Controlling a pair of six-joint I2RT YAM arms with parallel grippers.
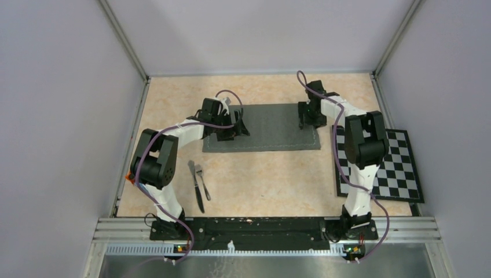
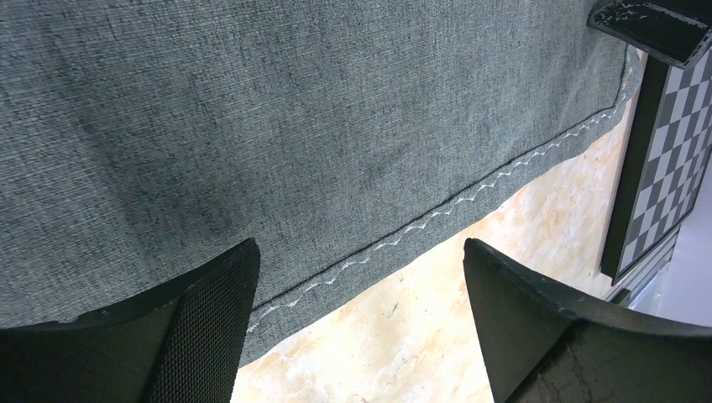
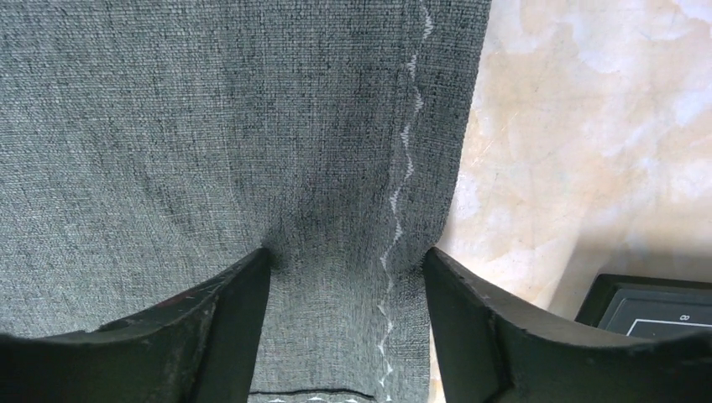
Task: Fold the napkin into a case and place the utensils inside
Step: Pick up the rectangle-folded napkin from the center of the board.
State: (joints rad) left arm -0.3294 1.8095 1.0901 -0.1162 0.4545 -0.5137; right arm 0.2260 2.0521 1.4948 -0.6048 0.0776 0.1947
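**Desk:** Napkin (image 1: 260, 127) position?

**Me:** I see it lying flat as a dark oblong at the far middle of the table (image 1: 278, 179).

**Desk:** Pincers?

**Me:** My left gripper (image 2: 359, 252) stands wide at the cloth's left end, with one finger over fabric and the other over bare table past the stitched hem. My right gripper (image 3: 346, 252) is spread wide at the right end, straddling the stitching.

**Desk:** Utensils?

**Me:** The knife (image 1: 195, 185) and fork (image 1: 202, 181) lie side by side, near-left, well apart from the napkin. The checkered board (image 1: 388, 168) sits at the right.

Robotics lab test cell: plain grey walls (image 1: 58, 87), alu rail (image 1: 405, 227), checkered board (image 1: 399, 168).
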